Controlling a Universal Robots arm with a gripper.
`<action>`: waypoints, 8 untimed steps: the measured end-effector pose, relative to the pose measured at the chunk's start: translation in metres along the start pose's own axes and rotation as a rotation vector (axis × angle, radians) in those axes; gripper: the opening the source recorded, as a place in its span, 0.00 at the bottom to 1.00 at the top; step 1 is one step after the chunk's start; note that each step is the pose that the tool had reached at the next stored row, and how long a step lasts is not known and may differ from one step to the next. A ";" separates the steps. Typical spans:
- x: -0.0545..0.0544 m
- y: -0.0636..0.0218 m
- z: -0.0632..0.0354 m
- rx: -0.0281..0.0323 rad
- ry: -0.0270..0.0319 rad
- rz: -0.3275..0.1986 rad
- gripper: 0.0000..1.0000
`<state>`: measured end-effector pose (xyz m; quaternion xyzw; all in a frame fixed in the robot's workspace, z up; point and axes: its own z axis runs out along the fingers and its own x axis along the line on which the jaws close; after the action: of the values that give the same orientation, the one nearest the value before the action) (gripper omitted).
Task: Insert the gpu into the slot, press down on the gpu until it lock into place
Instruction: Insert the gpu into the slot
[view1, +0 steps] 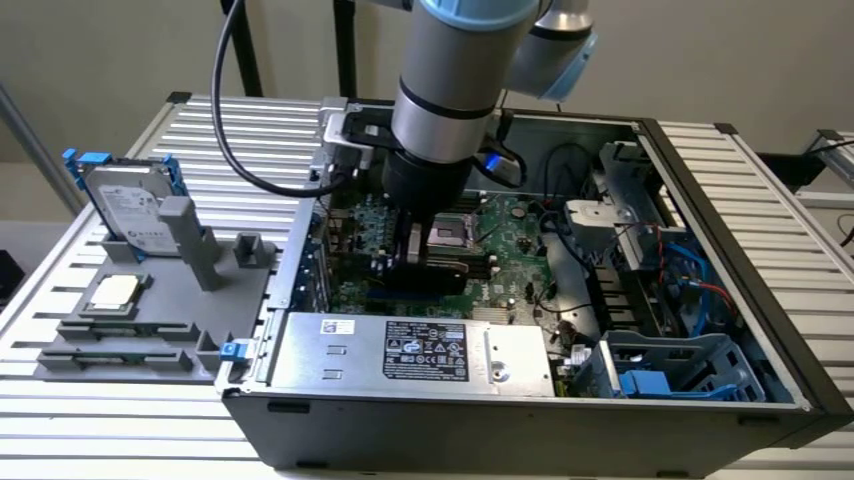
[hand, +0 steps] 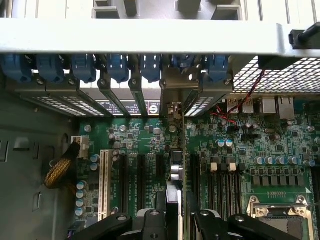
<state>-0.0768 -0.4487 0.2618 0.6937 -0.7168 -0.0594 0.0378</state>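
Exterior view: parts tray (view1: 174, 305) lay at its left, then the gripper (view1: 426, 262) hung low inside the case (view1: 534, 430).
Grip: jaws were half closed, clamping the gpu (hand: 174, 195).
Gpu: stood on edge directly below the gripper, long axis toward the case's rear wall.
Slot: likely under the gpu; seating was unclear.

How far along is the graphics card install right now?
Done: the gpu stands on edge inside the case, between black sockets on the motherboard. In hand: the gripper is closed on it. Left: whether it is seated or locked cannot be told.
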 end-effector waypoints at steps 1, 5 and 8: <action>0.000 -0.0001 0.0003 0.0000 0.0000 0.000 0.26; 0.000 -0.0003 0.0014 -0.0001 0.0001 0.001 0.26; 0.000 -0.0003 0.0018 -0.0001 -0.0003 0.001 0.26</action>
<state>-0.0768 -0.4487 0.2599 0.6935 -0.7170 -0.0595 0.0377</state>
